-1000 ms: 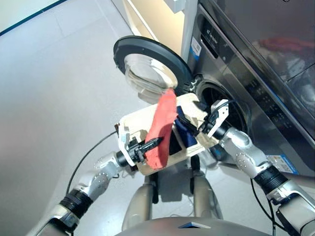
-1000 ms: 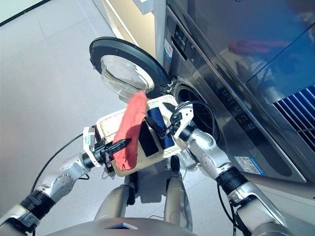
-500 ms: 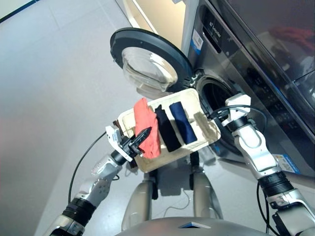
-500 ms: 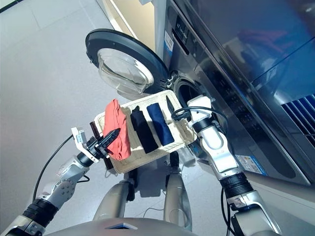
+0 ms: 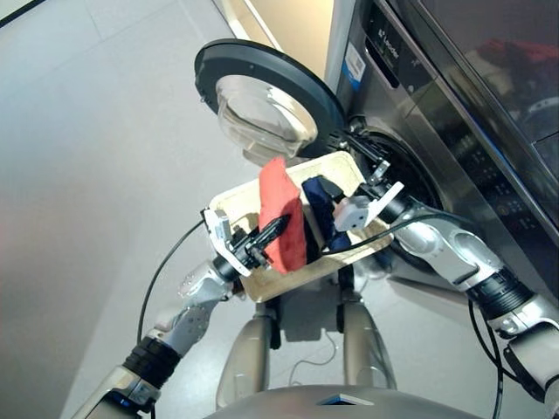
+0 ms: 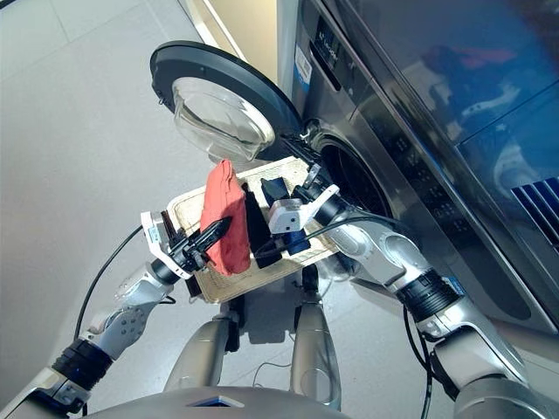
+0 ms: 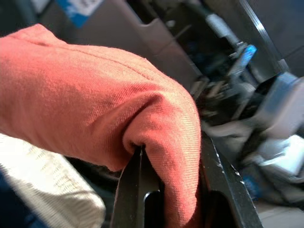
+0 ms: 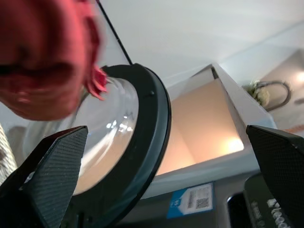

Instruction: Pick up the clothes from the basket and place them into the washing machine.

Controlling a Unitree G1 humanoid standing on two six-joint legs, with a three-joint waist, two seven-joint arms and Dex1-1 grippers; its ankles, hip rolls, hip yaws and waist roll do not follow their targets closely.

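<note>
Red cloth (image 5: 281, 215) clamped in left hand (image 5: 262, 240) hides part of basket (image 5: 234, 202); right hand (image 8: 156, 185) spread, empty.

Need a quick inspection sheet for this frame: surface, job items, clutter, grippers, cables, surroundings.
Surface: pale grey tiled floor.
Job's things: red cloth piece lifted above the cream-white wicker basket; black cloth piece and navy blue cloth piece lie in the basket. Dark grey front-loading washing machine has its black-rimmed round glass door swung open.
Clutter: nothing seen.
Grippers: left gripper shut on the red cloth; right gripper open and empty, over the basket's washer-side end.
Cables: black cable loops along the left arm; another runs along the right arm.
Surroundings: similar dark unit stacked above; beige panel beside the machine.
</note>
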